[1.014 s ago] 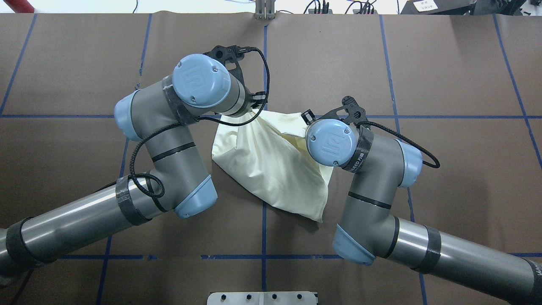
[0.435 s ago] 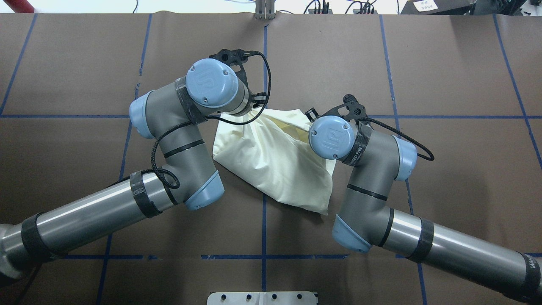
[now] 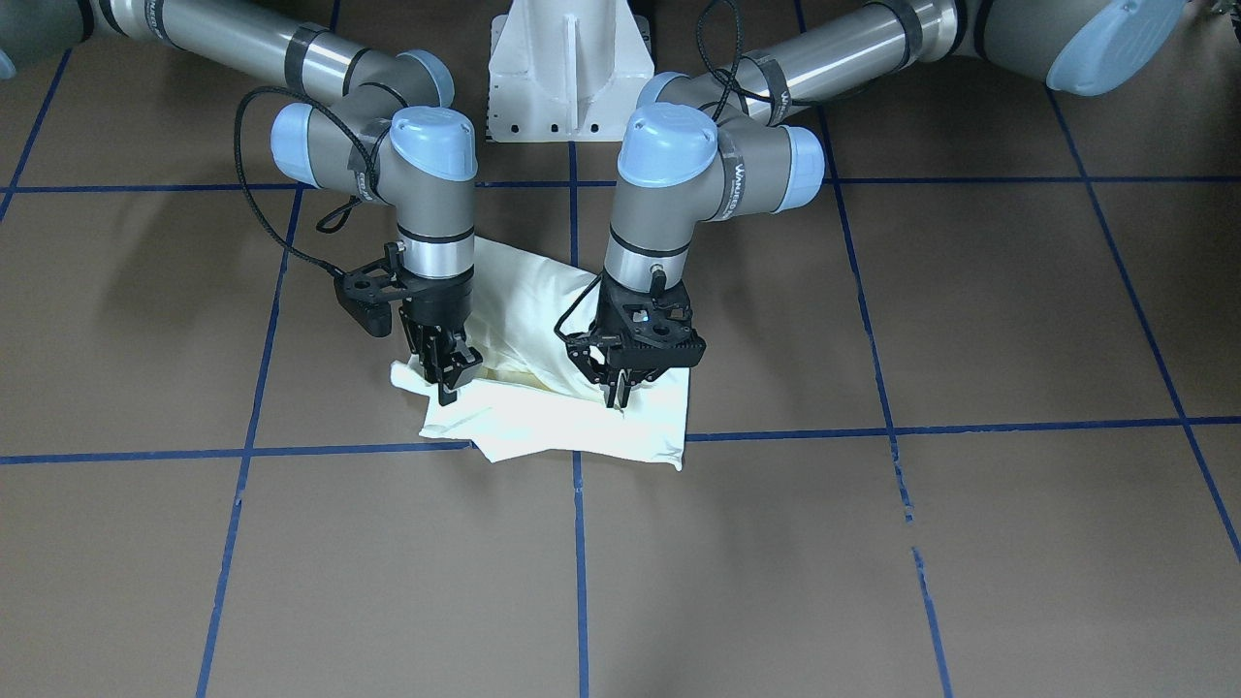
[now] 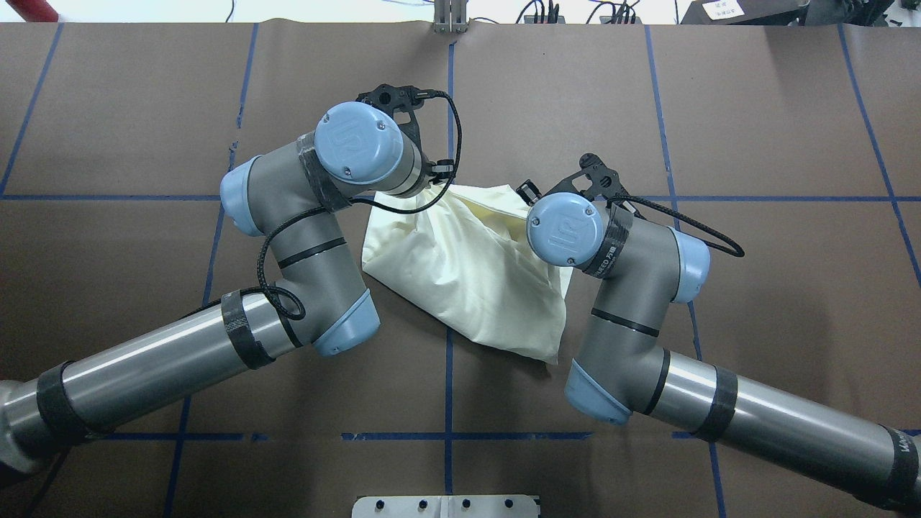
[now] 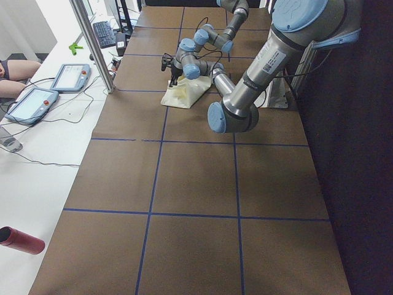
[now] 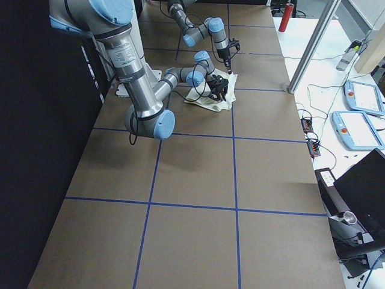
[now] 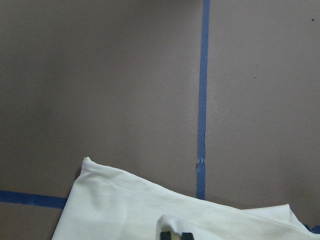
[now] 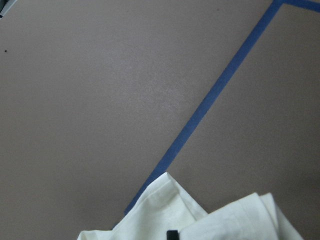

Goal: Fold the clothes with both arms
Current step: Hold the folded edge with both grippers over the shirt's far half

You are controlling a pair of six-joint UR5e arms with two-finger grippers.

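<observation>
Standing by the brown tabletop [image 4: 755,108], I see the left arm [image 4: 288,237] come in from its side with the elbow bent. The left tool [image 3: 618,396] points straight down, its fingers starting to open on a pinch of cream cloth. Between the arms lies the shirt [image 4: 468,273] (only plain cream shows), bunched near the middle of the tabletop where two lines of blue tape [image 4: 448,403] cross. Its top layer slopes up, taut, from the corner nearest the robot to the two tools. A lower layer lies flat beneath them, its far edge over a tape line. The right arm [image 4: 633,288] comes in from the other side. The right tool [image 3: 448,380] also hangs downward, fingers letting go of a fold at the shirt's corner. The two tools are letting go of the same far edge, near each other but apart.
</observation>
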